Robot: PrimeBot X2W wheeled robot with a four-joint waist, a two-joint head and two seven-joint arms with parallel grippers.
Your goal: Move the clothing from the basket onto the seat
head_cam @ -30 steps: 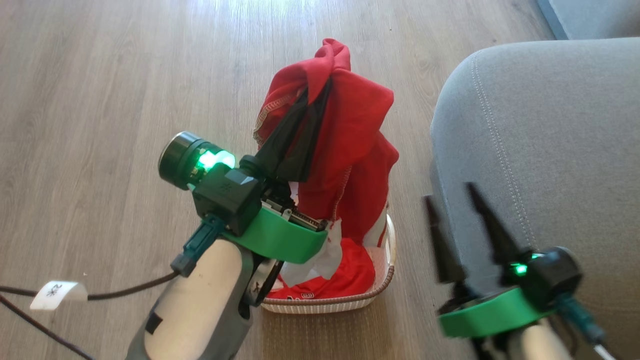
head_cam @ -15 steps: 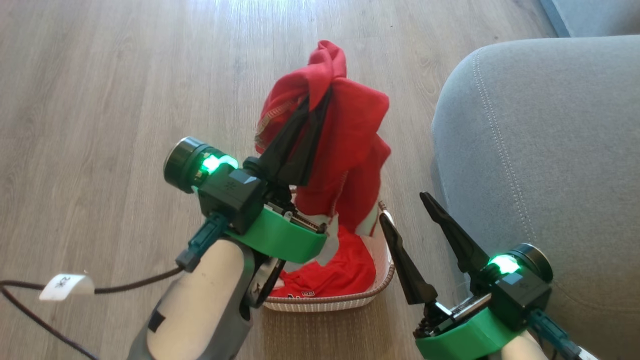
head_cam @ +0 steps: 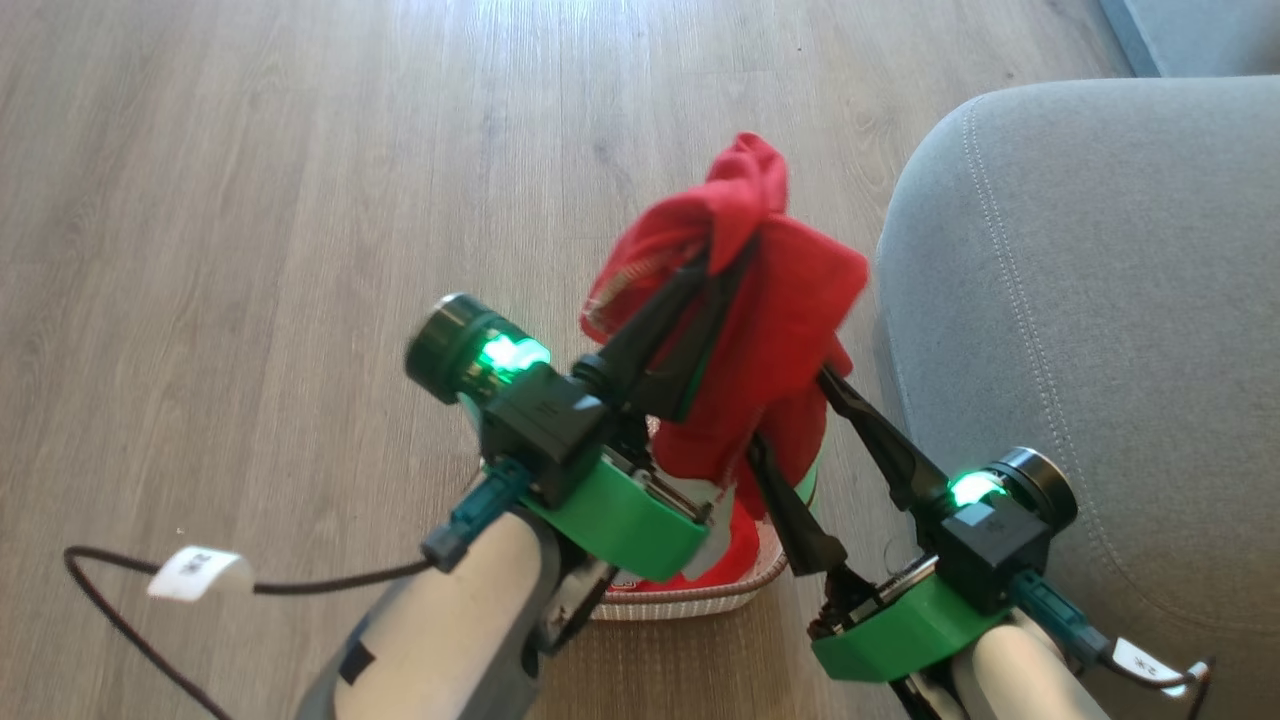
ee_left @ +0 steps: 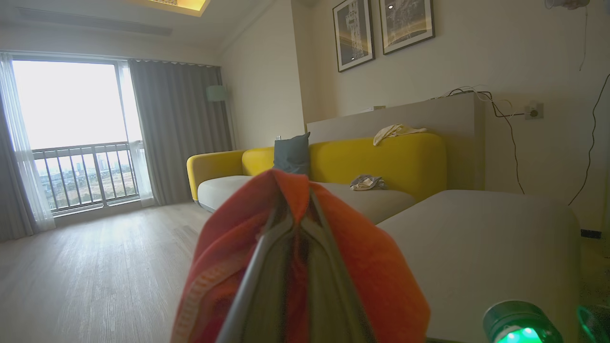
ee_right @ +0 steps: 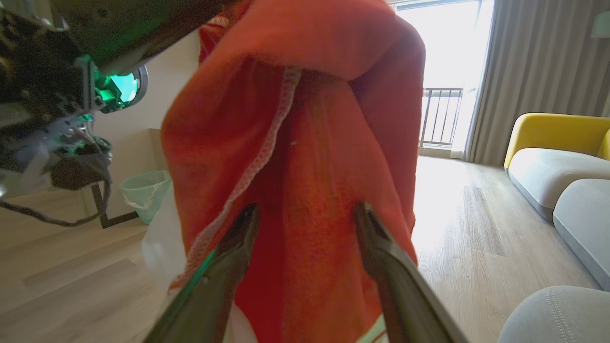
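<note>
My left gripper [head_cam: 722, 268] is shut on a bunch of red clothing [head_cam: 760, 330] and holds it up above the basket [head_cam: 690, 605]. The fabric hangs down towards the basket, where more red and white clothing [head_cam: 740, 555] lies. In the left wrist view the red clothing [ee_left: 228, 247] wraps the left gripper [ee_left: 295, 205]. My right gripper [head_cam: 795, 415] is open, one finger on each side of the hanging fabric. The right wrist view shows the right gripper [ee_right: 305, 216] open against the red clothing [ee_right: 310, 119]. The grey seat [head_cam: 1100, 300] lies just right of the basket.
Wood floor surrounds the basket. A dark cable with a white tag [head_cam: 195, 572] hangs from my left gripper at the lower left. A pale green bin [ee_right: 143, 188] stands by a table leg. A yellow-backed sofa [ee_left: 381, 162] stands beyond the grey seat [ee_left: 476, 238].
My left gripper has carried the red clothing to the right, nearer the seat. My right gripper has moved left from beside the seat to the hanging fabric, still open.
</note>
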